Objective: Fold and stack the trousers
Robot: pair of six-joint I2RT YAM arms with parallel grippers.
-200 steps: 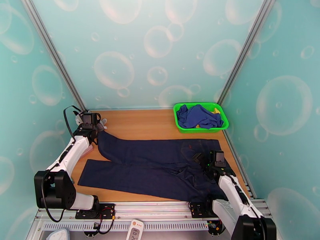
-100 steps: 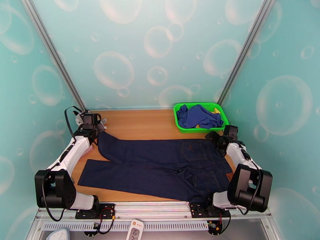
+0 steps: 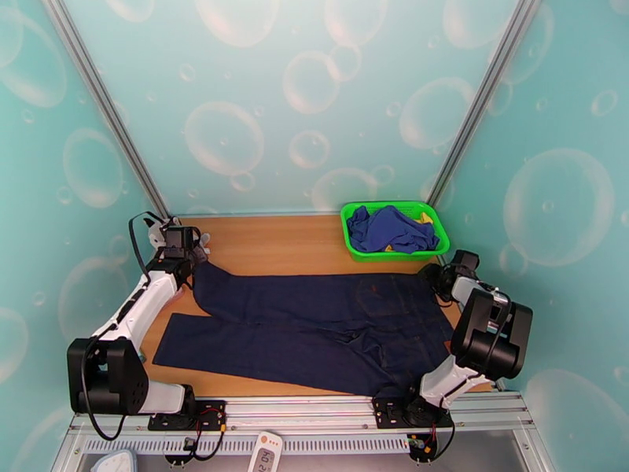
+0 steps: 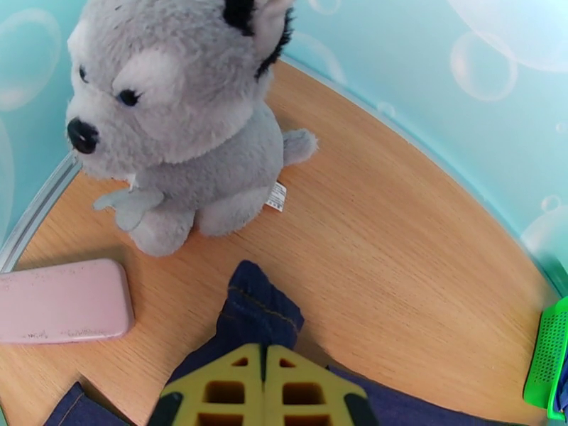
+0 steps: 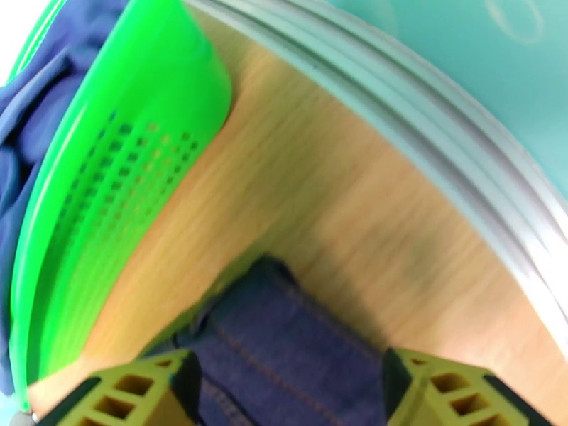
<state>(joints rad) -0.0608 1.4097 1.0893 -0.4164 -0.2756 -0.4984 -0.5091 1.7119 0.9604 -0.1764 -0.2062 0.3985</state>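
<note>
Wooden table (image 3: 275, 245) under trousers (image 3: 314, 324): left end effector (image 4: 264, 360) clamped on hem (image 4: 259, 310), right end effector (image 5: 284, 381) apart over waist corner (image 5: 284, 328).

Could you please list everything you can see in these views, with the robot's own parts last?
table: one, light wood, underneath
trousers: one, dark navy, spread flat across it
basket: one, green, far right corner
garment: one, royal blue, in the basket
plush dog: one, grey-white, far left corner
case: one, pink, beside the dog
left gripper: one, yellow fingers, shut on a trouser hem
right gripper: one, yellow fingers, open around the waist corner
</note>
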